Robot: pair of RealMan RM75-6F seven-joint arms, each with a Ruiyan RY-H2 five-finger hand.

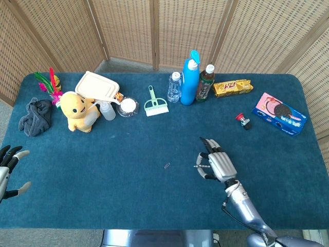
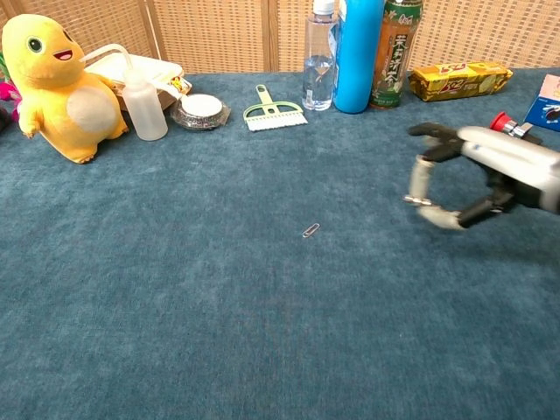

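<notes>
My right robot hand (image 1: 215, 163) hovers over the blue carpeted surface (image 1: 128, 195), thumb and fingers pinching a small metal screw-like bit (image 2: 415, 201). The tiny silver paperclip (image 1: 167, 165) lies untouched at its 9 o'clock, so nothing's grabbed there yet. My left robot hand (image 1: 7, 170) sits spread and empty.

Right hand (image 2: 459, 179) hovers over the blue bench (image 2: 175, 306), a thin metal piece (image 2: 418, 202) pinched between thumb and a finger. The paper clip (image 2: 311, 230) lies to its left, apart. Behind: yellow plush toy (image 2: 57, 83), squeeze bottle (image 2: 144, 101), green brush (image 2: 273, 111), clear water bottle (image 2: 320, 57), blue bottle (image 2: 359, 52), tea bottle (image 2: 395, 52), biscuit pack (image 2: 459, 80).
</notes>
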